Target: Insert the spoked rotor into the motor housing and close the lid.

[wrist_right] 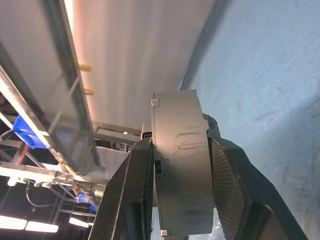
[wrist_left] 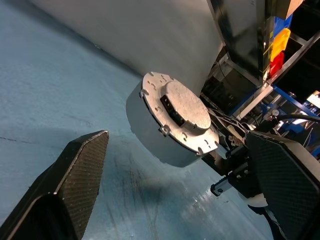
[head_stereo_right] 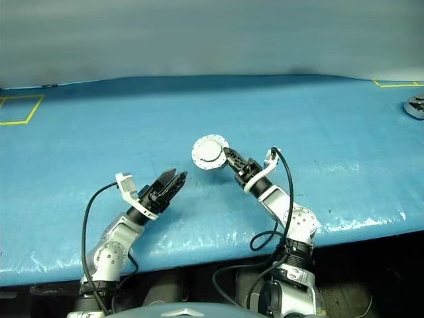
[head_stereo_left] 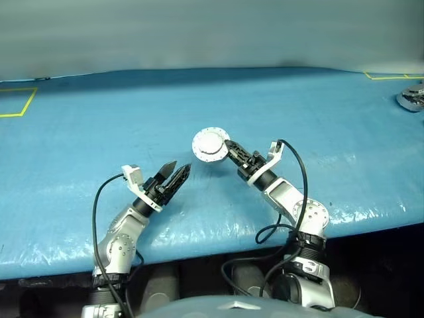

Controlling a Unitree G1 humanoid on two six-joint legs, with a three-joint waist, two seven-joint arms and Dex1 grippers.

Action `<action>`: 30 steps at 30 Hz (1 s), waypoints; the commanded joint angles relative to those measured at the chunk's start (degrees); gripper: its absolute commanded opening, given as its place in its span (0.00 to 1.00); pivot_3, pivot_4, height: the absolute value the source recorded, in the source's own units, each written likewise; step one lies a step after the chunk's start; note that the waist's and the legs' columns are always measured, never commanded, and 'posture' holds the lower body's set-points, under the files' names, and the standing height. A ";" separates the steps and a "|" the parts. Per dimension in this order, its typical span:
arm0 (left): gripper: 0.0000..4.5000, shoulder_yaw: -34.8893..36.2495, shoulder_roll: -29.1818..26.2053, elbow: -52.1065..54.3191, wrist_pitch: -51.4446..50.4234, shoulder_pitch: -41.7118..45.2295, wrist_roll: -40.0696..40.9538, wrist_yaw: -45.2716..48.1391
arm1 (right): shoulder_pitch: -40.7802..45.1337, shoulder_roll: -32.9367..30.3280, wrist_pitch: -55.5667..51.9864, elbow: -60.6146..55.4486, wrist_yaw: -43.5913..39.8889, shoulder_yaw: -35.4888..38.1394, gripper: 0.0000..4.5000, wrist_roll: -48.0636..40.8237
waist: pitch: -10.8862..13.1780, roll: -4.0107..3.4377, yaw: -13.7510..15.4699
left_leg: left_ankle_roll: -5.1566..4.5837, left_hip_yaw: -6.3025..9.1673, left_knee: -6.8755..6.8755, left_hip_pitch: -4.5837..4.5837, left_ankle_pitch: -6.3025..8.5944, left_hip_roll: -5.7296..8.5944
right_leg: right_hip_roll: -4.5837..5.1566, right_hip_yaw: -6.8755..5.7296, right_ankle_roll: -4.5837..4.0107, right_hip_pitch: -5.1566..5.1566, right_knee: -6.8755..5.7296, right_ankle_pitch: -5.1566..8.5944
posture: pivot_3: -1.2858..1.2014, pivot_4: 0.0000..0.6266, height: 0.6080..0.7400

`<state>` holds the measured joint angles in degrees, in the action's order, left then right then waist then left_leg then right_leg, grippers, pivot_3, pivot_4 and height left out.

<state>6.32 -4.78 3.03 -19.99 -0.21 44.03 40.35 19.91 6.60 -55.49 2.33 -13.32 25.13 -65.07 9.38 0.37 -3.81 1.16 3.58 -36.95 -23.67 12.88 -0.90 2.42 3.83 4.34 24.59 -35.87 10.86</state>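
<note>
Right gripper point(head_stereo_left: 228, 147) fingers clamp the motor housing point(head_stereo_left: 211, 144) (lid side showing) above the desk point(head_stereo_left: 318, 132). Left gripper point(head_stereo_left: 179, 171) gapes empty nearby. Keep housing level, grip firm; 2 hands shouldn't collide.

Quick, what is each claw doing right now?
Left claw: open, holding nothing.
Right claw: closed on the short round silver metal motor housing, held above the blue table.

A silver-grey motor housing point(head_stereo_left: 211, 144), its lid point(wrist_left: 186, 107) speckled pale grey with a dark slot near the centre, is gripped between black, finely textured fingers point(wrist_right: 235, 190). The table point(head_stereo_left: 79, 165) is covered in bright blue, with yellow tape lines point(head_stereo_left: 18, 103) at its far corners.
</note>
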 commanded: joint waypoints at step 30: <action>0.99 2.07 6.56 -2.16 -11.91 7.53 13.91 -0.94 | -3.93 -3.05 -1.62 -12.49 -3.88 -12.90 0.30 -12.21 | 0.05 0.00 0.02 | 0.00 0.03 -0.04 -0.03 0.00 0.00 | -0.02 0.00 -0.01 -0.01 0.02 0.00 | 0.52 0.24 1.00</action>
<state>8.61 1.55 0.60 -32.38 6.69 58.51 39.04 14.91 2.92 -57.62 -5.74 -14.41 13.23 -73.90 9.43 0.36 -3.79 1.16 3.61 -36.99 -23.71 12.88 -0.90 2.40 3.83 4.34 24.58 -35.85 10.86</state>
